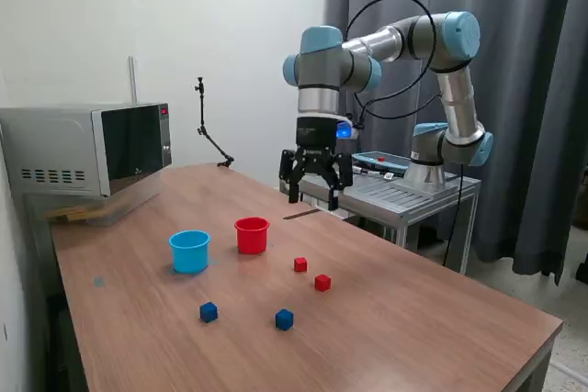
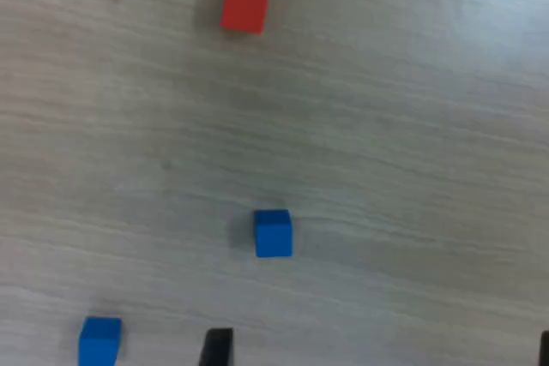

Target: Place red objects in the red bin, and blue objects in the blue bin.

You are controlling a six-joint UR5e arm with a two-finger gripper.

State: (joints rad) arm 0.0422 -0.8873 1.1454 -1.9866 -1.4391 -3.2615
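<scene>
Well below the raised pincer (image 1: 316,192), four cubes (image 1: 300,264).

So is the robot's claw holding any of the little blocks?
No, nothing is held. The gripper hangs open above the table, and the red cubes and blue cubes all sit on the wood.

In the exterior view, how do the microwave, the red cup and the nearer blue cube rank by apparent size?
1. microwave
2. red cup
3. blue cube, smallest though nearest the camera.
</scene>
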